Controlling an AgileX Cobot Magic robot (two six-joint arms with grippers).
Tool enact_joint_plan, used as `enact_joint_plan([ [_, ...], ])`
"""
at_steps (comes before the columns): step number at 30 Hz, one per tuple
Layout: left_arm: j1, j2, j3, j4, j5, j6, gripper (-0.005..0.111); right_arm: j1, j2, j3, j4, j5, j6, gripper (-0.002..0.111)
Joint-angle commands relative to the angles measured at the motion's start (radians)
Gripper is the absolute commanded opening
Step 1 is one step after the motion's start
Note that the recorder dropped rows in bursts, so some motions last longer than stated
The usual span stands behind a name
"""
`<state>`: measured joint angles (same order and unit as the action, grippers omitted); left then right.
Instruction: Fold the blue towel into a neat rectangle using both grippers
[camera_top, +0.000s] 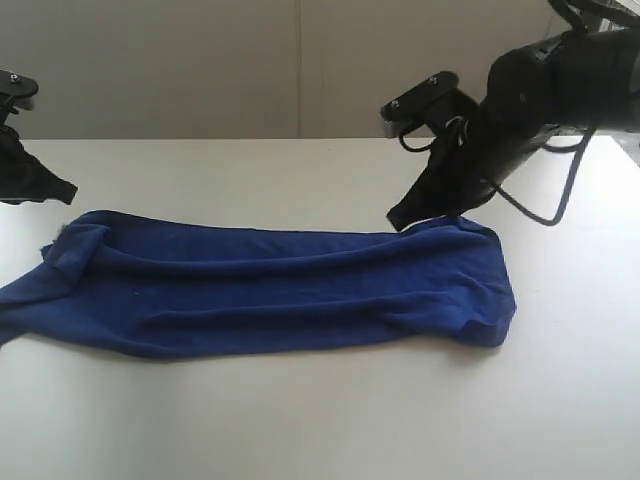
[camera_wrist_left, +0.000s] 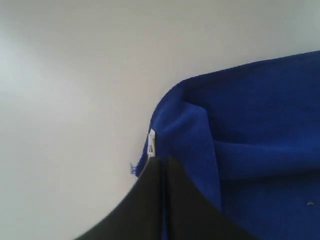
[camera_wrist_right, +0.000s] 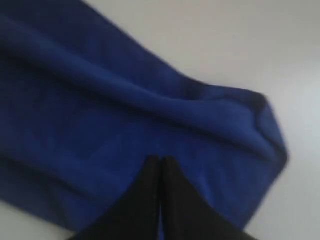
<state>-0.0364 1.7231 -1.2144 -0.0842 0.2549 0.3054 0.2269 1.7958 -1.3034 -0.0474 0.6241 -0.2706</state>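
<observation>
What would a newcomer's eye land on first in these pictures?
A long, rumpled blue towel stretches across the white table, bright against it. The black right tool, shut, sits at the towel's far right corner. The left tool, also shut, points at the opposite corner beside a small white label.

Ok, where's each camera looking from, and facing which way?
Exterior: off the arms, facing across the white table at the blue towel; left gripper and right gripper show.
Left wrist: looks past its shut fingers at the towel corner with the white label.
Right wrist: past shut fingers onto the towel's other end.
Shared: all see the towel.
</observation>
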Motion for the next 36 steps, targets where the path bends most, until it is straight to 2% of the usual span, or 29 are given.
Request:
enact_joint_plan([
  [1, 0.004, 0.101, -0.104, -0.011, 0.102, -0.022, 0.0, 0.026, 0.028, -0.001, 0.445, 0.033, -0.39, 0.0],
  [2, 0.004, 0.136, -0.126, -0.007, 0.106, -0.022, 0.0, 0.059, 0.044, -0.001, 0.518, 0.021, -0.464, 0.0],
  [6, 0.035, 0.224, -0.203, -0.012, 0.184, -0.074, 0.0, 0.173, 0.168, -0.102, 0.527, -0.04, -0.465, 0.0],
  [12, 0.036, 0.255, -0.236, -0.017, 0.23, -0.07, 0.0, 0.219, 0.31, -0.258, 0.551, 0.043, -0.438, 0.0],
  [20, 0.063, 0.255, -0.241, 0.03, 0.228, -0.088, 0.0, 0.274, 0.412, -0.324, 0.551, 0.01, -0.444, 0.0],
  [22, 0.072, 0.255, -0.241, 0.03, 0.238, -0.092, 0.007, 0.28, 0.432, -0.344, 0.551, 0.008, -0.444, 0.0],
  [28, 0.087, 0.258, -0.241, 0.02, 0.238, -0.139, 0.046, 0.284, 0.488, -0.385, 0.551, 0.055, -0.441, 0.0],
  [30, 0.087, 0.265, -0.241, 0.018, 0.232, -0.145, 0.047, 0.284, 0.497, -0.385, 0.551, 0.066, -0.441, 0.0],
  [34, 0.087, 0.286, -0.241, 0.014, 0.241, -0.148, 0.039, 0.284, 0.499, -0.385, 0.527, 0.119, -0.441, 0.0],
  [36, 0.087, 0.291, -0.241, 0.014, 0.257, -0.148, 0.039, 0.284, 0.499, -0.385, 0.469, 0.173, -0.418, 0.0],
])
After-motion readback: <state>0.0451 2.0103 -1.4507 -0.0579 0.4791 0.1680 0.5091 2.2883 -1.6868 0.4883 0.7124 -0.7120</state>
